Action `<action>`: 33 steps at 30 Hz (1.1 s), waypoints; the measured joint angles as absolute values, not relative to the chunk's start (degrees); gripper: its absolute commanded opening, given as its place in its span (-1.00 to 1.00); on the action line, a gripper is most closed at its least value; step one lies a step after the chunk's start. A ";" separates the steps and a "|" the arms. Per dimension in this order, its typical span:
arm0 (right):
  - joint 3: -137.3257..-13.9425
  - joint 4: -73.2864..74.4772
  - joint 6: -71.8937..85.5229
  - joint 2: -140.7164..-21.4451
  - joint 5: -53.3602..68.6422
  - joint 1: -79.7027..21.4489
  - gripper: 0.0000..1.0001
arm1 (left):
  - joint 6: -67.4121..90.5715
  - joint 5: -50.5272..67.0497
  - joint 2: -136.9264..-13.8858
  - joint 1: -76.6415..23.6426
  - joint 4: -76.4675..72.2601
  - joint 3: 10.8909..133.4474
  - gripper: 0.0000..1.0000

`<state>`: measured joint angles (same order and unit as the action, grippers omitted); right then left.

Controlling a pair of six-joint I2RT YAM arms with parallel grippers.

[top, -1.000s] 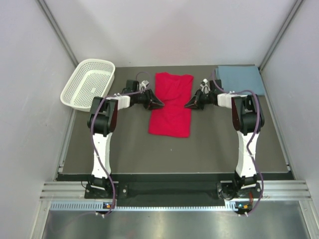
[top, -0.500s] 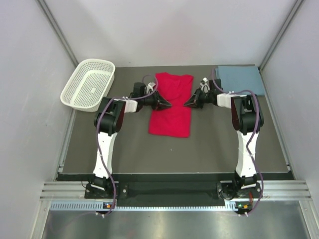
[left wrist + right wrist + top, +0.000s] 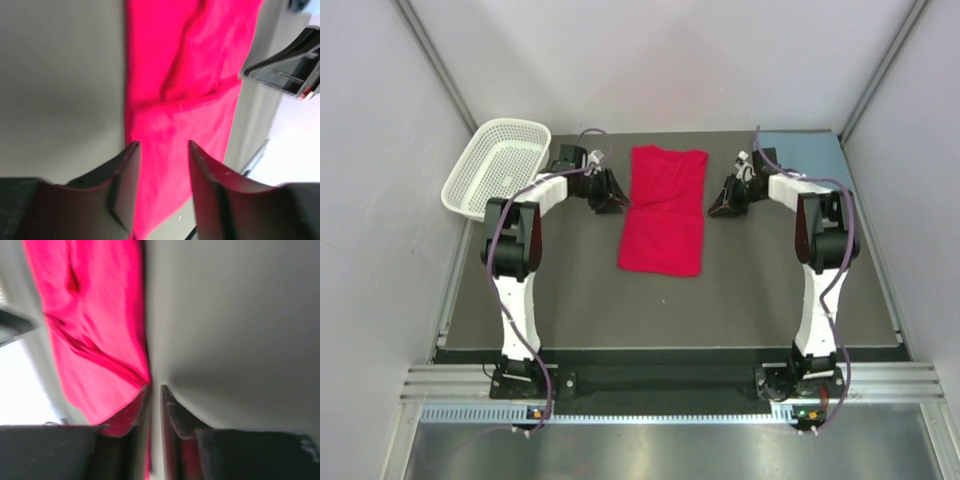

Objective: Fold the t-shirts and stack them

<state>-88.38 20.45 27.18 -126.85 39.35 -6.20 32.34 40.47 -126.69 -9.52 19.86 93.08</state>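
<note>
The red t-shirt point(image 3: 662, 210) lies flat mid-table, folded into a long narrow strip with a crease across its middle. The blue-grey t-shirt point(image 3: 810, 155) lies folded at the back right corner. My left gripper point(image 3: 615, 200) hovers just off the red shirt's left edge. In the left wrist view this left gripper point(image 3: 162, 147) is open with nothing between its fingers, and the red cloth point(image 3: 185, 100) lies below. My right gripper point(image 3: 720, 207) sits just off the shirt's right edge. Its jaws point(image 3: 155, 390) stand a narrow crack apart and empty, beside the shirt's edge point(image 3: 100, 340).
A white mesh basket point(image 3: 465, 180) stands tilted at the back left, close behind the left arm. Grey walls close in the dark table point(image 3: 760, 290) on both sides and at the back.
Both grippers have drawn back outward off the red shirt's edges. The left jaws have opened partway and the right jaws have parted a little. The shirt now lies flatter.
</note>
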 measured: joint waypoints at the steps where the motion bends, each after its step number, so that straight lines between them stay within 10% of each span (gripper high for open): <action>1: -88.60 23.57 25.12 -125.47 37.21 -6.20 -0.39 | 31.00 39.68 -124.88 -9.61 21.37 92.33 0.04; 11: -67.92 33.01 15.07 -100.07 26.98 -13.28 0.26 | 24.64 36.03 -96.84 -10.94 28.71 66.11 0.22; 33: -37.52 3.36 41.34 -90.37 34.33 -16.86 0.11 | 50.09 25.23 -90.91 -13.13 12.64 43.86 0.21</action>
